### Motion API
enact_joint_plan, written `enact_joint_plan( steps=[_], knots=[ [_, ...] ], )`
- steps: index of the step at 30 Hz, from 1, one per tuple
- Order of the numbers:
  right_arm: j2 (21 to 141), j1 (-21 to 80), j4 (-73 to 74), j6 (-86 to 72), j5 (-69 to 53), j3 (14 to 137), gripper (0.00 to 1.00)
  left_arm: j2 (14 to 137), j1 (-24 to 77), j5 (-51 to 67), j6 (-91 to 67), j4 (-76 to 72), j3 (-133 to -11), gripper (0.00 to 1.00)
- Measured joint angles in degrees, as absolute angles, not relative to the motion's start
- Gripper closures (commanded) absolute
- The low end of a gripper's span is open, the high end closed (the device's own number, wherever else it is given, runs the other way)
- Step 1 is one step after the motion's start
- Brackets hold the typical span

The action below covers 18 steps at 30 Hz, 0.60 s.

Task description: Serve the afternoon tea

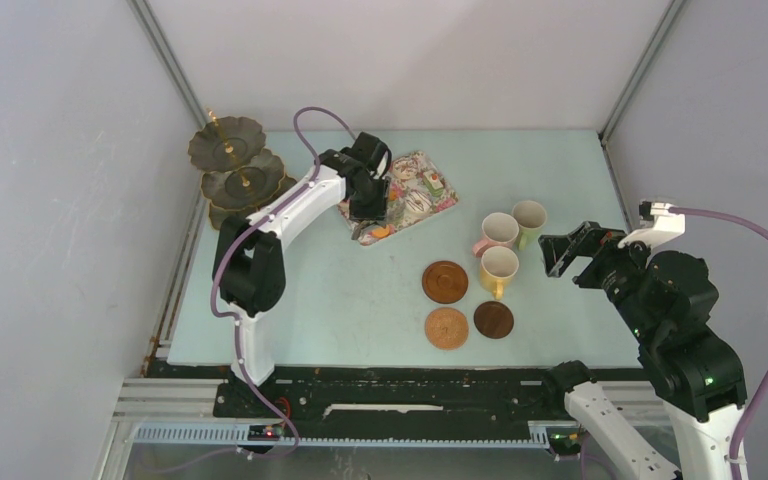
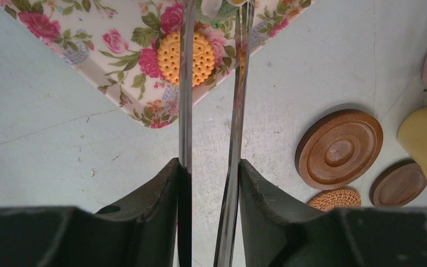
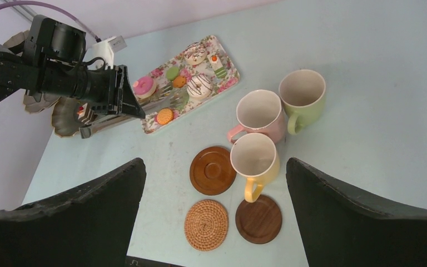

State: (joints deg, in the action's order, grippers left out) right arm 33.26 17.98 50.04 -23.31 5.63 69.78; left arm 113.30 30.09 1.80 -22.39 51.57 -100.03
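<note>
My left gripper (image 1: 370, 205) is shut on long metal tongs (image 2: 184, 111), one arm against each finger. The tong arms reach over the corner of the flowered tray (image 2: 72, 50) and cross an orange biscuit (image 2: 203, 55); their tips run out of the left wrist view. More toy cakes (image 3: 200, 84) lie on the tray. The dark three-tier stand (image 1: 235, 170) is at the back left. Pink (image 1: 498, 232), green (image 1: 529, 217) and yellow (image 1: 499, 268) mugs stand together. Three coasters (image 1: 445, 281) (image 1: 447, 327) (image 1: 493, 319) lie in front of them. My right gripper (image 1: 565, 255) hangs open to the right of the mugs, holding nothing.
The table is walled at the back and on both sides. The stand sits in the back-left corner against the wall. The yellow mug's handle (image 3: 250, 192) overhangs the dark coaster (image 3: 258, 218). Bare tabletop lies between the tray and the coasters.
</note>
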Motion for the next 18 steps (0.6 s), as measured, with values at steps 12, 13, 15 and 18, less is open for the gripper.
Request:
enact_joint_plan(
  steps=[12,13,15,18],
  knots=[
    [33.3,18.0,50.1,-23.3,5.1,69.8,0.00,113.1,30.1,0.0,-22.4,52.2,-101.3,0.74],
    [33.3,18.0,50.1,-23.3,4.9,69.8,0.00,112.8,30.1,-0.2,-22.4,52.4,-101.3,0.74],
    [33.3,18.0,50.1,-23.3,4.7,69.8,0.00,112.0,30.1,-0.9,-22.4,53.0,-101.3,0.74],
    [33.3,18.0,50.1,-23.3,4.3,69.8,0.00,109.8,30.0,-1.7,-22.4,54.1,-101.0,0.74]
  ],
)
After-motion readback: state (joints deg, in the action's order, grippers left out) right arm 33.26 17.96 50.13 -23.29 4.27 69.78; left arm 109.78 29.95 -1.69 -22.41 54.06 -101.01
